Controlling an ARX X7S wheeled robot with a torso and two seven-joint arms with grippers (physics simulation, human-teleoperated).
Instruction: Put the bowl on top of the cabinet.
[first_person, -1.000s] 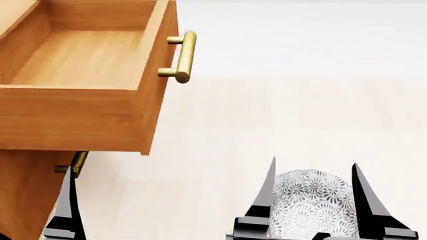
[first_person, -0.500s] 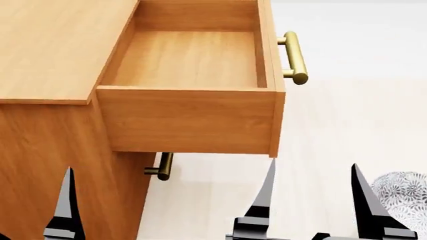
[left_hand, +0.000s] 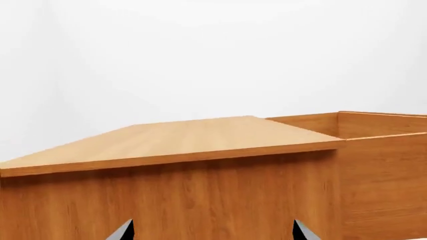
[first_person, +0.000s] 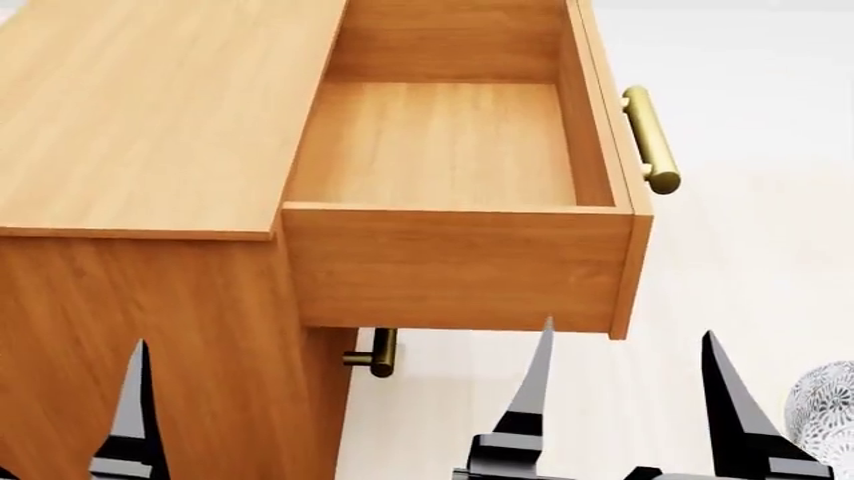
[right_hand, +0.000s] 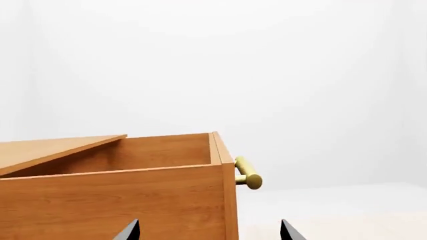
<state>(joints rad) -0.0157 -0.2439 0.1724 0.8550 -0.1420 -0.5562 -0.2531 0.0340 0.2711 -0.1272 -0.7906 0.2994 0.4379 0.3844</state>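
The cabinet (first_person: 147, 120) fills the left of the head view, its flat wooden top bare. Its top drawer (first_person: 454, 150) is pulled out and holds nothing. The bowl (first_person: 827, 415), white with a fine pale-grey speckle, sits on the pale floor at the right edge, cut off by the frame. My right gripper (first_person: 626, 338) is open in front of the drawer's side, left of the bowl and apart from it. My left gripper (left_hand: 212, 231) is open, facing the cabinet's side panel below the top; one of its fingers (first_person: 134, 410) shows in the head view. Neither gripper holds anything.
A brass bar handle (first_person: 650, 140) sticks out from the open drawer's front, and a second handle (first_person: 379, 354) shows on a lower drawer beneath it. Pale floor (first_person: 747, 250) spreads to the right of the cabinet. The right wrist view shows the drawer's corner (right_hand: 220, 170) straight ahead.
The head view has swung left: the cabinet top and open drawer moved right into fuller view, and the bowl slid from between the right fingers to the right edge. Both grippers stayed open.
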